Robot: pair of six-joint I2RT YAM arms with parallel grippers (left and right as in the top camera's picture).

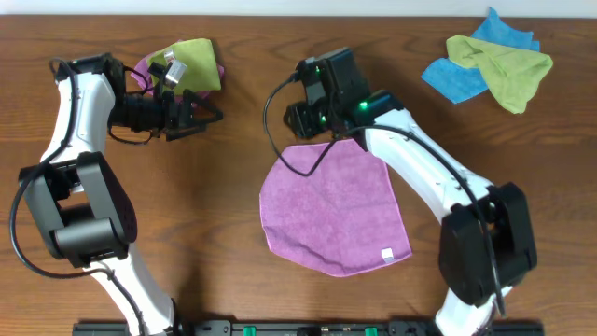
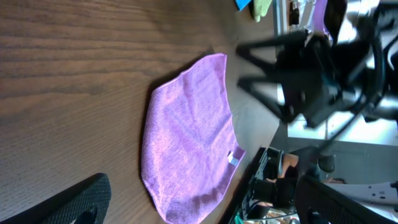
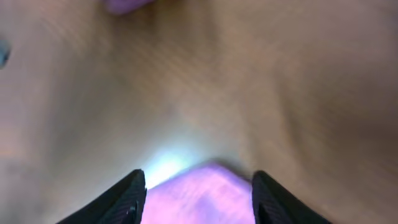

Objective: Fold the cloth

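Right hand (image 3: pixel 199 186), spread apart, hovers over the cloth's (image 1: pixel 331 210) corner; at most one rough fold looks done.

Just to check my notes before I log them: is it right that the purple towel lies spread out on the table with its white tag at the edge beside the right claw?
Not quite. The purple towel does lie spread out on the table, but its white tag is at the corner farthest from the right claw. The overhead view shows this.
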